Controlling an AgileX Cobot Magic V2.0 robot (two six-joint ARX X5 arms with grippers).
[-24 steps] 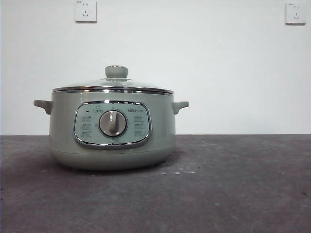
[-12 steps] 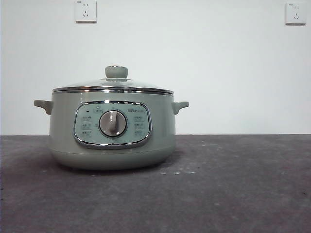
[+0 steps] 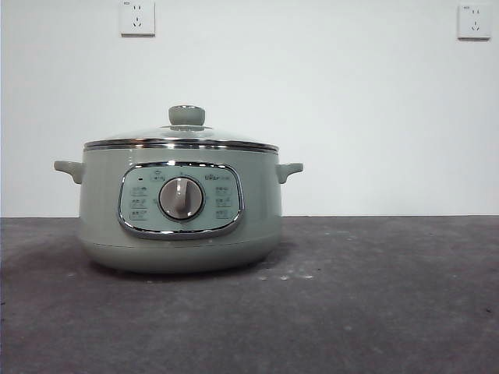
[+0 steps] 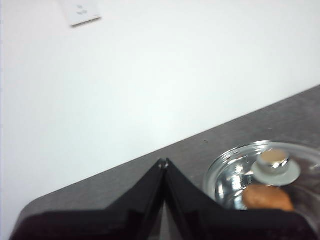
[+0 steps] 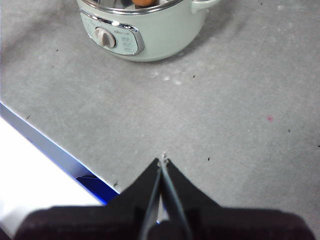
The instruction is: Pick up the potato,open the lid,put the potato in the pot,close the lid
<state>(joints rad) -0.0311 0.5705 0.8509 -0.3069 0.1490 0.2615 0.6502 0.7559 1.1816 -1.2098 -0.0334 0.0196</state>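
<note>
The sage-green pot (image 3: 179, 206) stands on the grey table, left of centre in the front view, with the glass lid (image 3: 183, 139) seated on its rim and the green knob (image 3: 186, 115) on top. Through the lid, the orange-brown potato (image 4: 267, 198) lies inside the pot (image 5: 145, 30); a sliver of potato (image 5: 144, 2) also shows in the right wrist view. My left gripper (image 4: 163, 163) is shut and empty, off to the side of the lid (image 4: 260, 172). My right gripper (image 5: 163, 161) is shut and empty over bare table, well away from the pot.
Two wall sockets (image 3: 137, 17) (image 3: 474, 21) sit high on the white wall behind. The table's front edge (image 5: 55, 150) with a blue strip runs close to my right gripper. Grey tabletop (image 3: 374, 296) stretches to the right of the pot.
</note>
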